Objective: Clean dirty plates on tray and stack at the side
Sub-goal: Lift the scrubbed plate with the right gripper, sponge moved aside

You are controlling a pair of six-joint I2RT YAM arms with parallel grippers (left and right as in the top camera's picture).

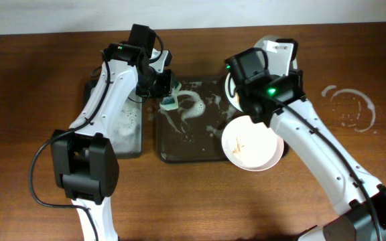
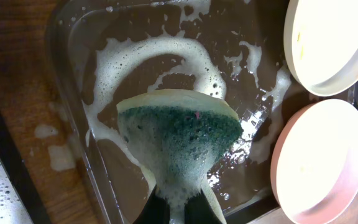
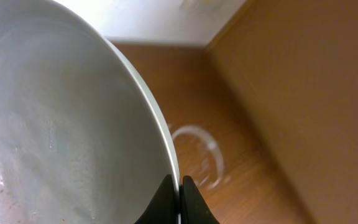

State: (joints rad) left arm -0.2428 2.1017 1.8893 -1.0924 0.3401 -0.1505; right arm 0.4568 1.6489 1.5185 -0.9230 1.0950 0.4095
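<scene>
Pinching plate (image 1: 250,144) rim: right hand (image 3: 180,190), over tray (image 1: 179,146) right edge | left hand (image 2: 178,211) clamps sponge (image 2: 185,134) above tray

White plate (image 1: 250,144), orange smears; dark brown tray (image 1: 179,144), white foam (image 2: 166,46) swirls; teal-green sponge (image 2: 185,130), pale yellow backing; brown woodgrain tabletop (image 1: 32,80), white ring (image 1: 351,107).

The tray (image 1: 179,144) is lying at the middle of the table (image 1: 32,100), with the tub (image 1: 129,134) sitting just beside it on the left. The left gripper (image 1: 168,94) is holding the sponge (image 1: 169,102) over the tray's far left corner. The right gripper (image 3: 180,186) is gripping a plate (image 1: 252,144) by its rim, overhanging the tray's far right corner. A second plate (image 1: 231,90) is lying in front of it, at the tray's near right. A ring mark (image 1: 349,107) is sitting on the table well to the right.
</scene>
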